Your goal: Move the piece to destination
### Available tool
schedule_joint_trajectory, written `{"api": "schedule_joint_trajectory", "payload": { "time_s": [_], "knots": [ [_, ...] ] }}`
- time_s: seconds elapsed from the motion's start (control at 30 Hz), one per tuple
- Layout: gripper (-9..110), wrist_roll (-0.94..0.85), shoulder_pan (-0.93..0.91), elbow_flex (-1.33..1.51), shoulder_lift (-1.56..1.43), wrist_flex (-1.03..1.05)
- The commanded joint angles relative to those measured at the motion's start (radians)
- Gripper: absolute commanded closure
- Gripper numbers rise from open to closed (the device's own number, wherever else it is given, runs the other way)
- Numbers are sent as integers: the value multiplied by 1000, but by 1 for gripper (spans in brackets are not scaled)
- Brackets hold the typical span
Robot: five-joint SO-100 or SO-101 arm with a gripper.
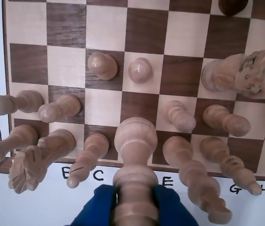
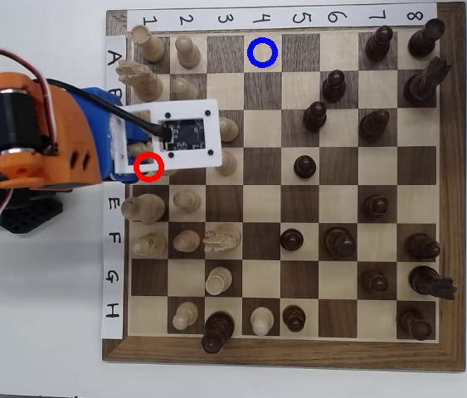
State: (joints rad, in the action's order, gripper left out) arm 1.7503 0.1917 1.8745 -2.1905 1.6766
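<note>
- The piece (image 1: pixel 135 141), a pale wooden one, is held up over the near row of the chessboard (image 1: pixel 146 28) in the wrist view, above the gap between letters C and E.
- The gripper (image 1: pixel 134 195) has its blue fingers (image 1: pixel 99 205) pressed against both sides of the piece's near end, jaws closed on it.
- Pale pieces crowd left and right.
- In the overhead view the blue ring (image 2: pixel 262 52) marks a far light square, well apart from the red ring (image 2: pixel 148 167) beside the arm (image 2: pixel 42 124).
</note>
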Motion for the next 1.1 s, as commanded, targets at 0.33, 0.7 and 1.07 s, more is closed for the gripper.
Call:
{"api": "schedule_joint_trajectory", "payload": {
  "time_s": [0.33,0.7,1.07],
  "knots": [
    [101,-12,71,-548,-44,17],
    [101,-21,144,-871,189,14],
    [101,9,192,-1180,515,8]
  ]
}}
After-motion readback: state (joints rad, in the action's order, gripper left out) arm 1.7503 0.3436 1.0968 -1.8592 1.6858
